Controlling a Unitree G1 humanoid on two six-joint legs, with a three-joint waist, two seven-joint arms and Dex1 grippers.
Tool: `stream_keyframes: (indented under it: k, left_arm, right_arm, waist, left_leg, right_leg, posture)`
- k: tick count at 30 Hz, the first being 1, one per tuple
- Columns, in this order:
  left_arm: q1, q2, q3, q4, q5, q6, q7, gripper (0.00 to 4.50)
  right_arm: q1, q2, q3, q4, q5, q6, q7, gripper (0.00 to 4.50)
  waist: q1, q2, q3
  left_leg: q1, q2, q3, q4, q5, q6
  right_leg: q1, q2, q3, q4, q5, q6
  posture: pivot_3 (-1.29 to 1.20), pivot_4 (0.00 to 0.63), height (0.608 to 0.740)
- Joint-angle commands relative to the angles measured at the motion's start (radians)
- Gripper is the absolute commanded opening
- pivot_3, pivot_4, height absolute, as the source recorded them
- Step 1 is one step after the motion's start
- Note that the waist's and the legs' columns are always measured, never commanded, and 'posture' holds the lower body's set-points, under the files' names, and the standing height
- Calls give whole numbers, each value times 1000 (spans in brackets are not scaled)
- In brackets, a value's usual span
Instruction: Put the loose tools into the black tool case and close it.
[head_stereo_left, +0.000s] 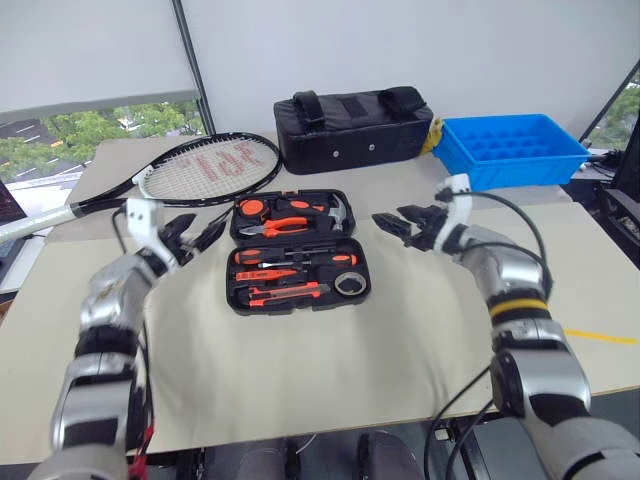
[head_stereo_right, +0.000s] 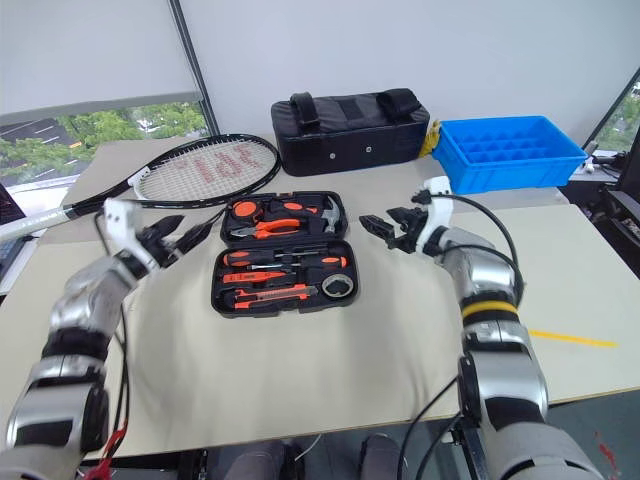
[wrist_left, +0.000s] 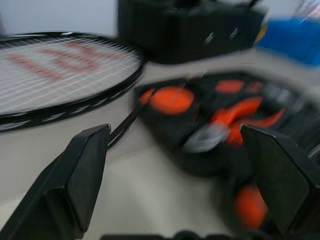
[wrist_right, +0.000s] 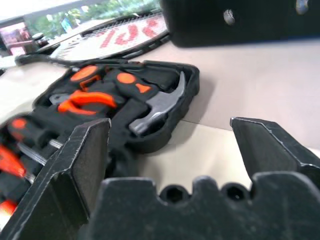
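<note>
One case (head_stereo_left: 296, 250), one racket (head_stereo_left: 205, 165), one tray (head_stereo_left: 510, 148)

My fingers (wrist_right: 82, 165) are matt black plastic, scuffed along their edges. The tool case (head_stereo_left: 297, 250) looks like moulded black hard plastic with a dull sheen; its hammer head (wrist_right: 157, 107) is brushed grey metal. The bag (head_stereo_left: 352, 127) at the table's far edge is black woven cloth. The tray (head_stereo_left: 510, 148) is glossy blue plastic.
</note>
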Motion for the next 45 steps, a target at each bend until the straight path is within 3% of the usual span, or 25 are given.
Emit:
stream_keyframes:
  k: [1,7,16,20,21,25,30,34,45]
  left_arm:
    - [-132,-15,56,183,6,91,52,4443]
    - [-238,-17,131,392,30,139,164,4443]
    - [-248,-12,202,434,53,185,223,4443]
    - [-242,-14,220,430,56,201,216,4500]
    - [-241,-14,223,429,59,204,212,4500]
    - [-235,-15,228,424,67,216,200,3462]
    - [-235,-21,230,420,81,232,178,1403]
    - [-233,-28,225,415,97,245,158,70]
    - [-197,-29,195,391,136,286,79,22]
  right_arm:
    - [-114,11,-60,193,14,29,-19,4432]
    - [-219,70,-128,354,9,-20,-101,4432]
    - [-248,136,-148,395,-21,-47,-131,4432]
    - [-246,158,-157,400,-26,-62,-146,3476]
    - [-248,163,-161,402,-27,-64,-151,3032]
    - [-250,177,-170,406,-39,-75,-161,1732]
    - [-252,188,-175,411,-56,-73,-170,11]
    - [-251,190,-172,413,-69,-72,-169,0]
    - [-221,192,-133,398,-118,-14,-104,0]
  waist:
    - [-12,0,0]
    - [-38,0,0]
    - [-40,0,0]
    - [-40,0,0]
    - [-40,0,0]
    - [-41,0,0]
    - [-46,0,0]
    - [-42,0,0]
    - [-37,0,0]
  left_leg:
    - [-2,-1,0,0,0,0]
    - [-3,-2,1,-9,-1,-1]
    - [-3,-2,1,-7,-1,-2]
    - [-2,-2,1,-7,-1,-2]
    - [-2,-2,1,-7,-1,-2]
    - [-2,-2,1,-7,-1,-2]
    - [-2,-2,1,-7,-1,-2]
    - [-1,-1,1,-7,-1,-2]
    - [-2,-2,1,-7,-1,-2]
  right_leg:
    - [-2,0,0,-1,0,0]
    - [-4,-1,-1,-6,-3,5]
    - [-3,-2,-1,-5,-3,6]
    - [-3,-2,0,-3,-3,6]
    - [-3,-2,0,-2,-3,6]
    - [-3,-2,0,-2,-3,6]
    - [-4,-2,0,-3,-3,6]
    - [-3,-1,0,-2,-3,6]
    - [-3,-2,1,-2,-3,6]
  posture:
    - [0,150,740]
    - [0,150,740]
    - [0,150,740]
    - [0,150,740]
    - [0,150,740]
    - [0,150,740]
    - [0,150,740]
    - [0,150,740]
    - [0,150,740]
